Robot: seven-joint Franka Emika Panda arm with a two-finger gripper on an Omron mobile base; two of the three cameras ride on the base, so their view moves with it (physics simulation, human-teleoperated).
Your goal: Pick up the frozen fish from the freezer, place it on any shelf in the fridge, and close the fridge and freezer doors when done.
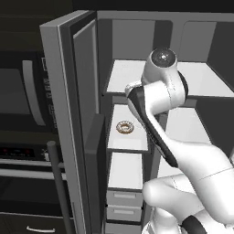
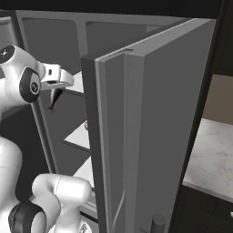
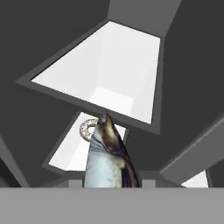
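Observation:
My gripper is shut on the frozen fish, which hangs tail-down from it in front of the open compartments. In the hand view the fish is silver-grey with a dark back and points at the freezer's white shelves. The brown doughnut lies on the shelf below, just past the fish's tip. In the left base view the doughnut sits on the freezer's middle shelf, and my arm hides the hand. The freezer door and the plain fridge door both stand open.
Grey freezer drawers sit under the shelves. Wide white fridge shelves lie right of the divider. The freezer door's bar handle juts out at lower left, with black appliances behind it. A marble counter lies beyond the fridge door.

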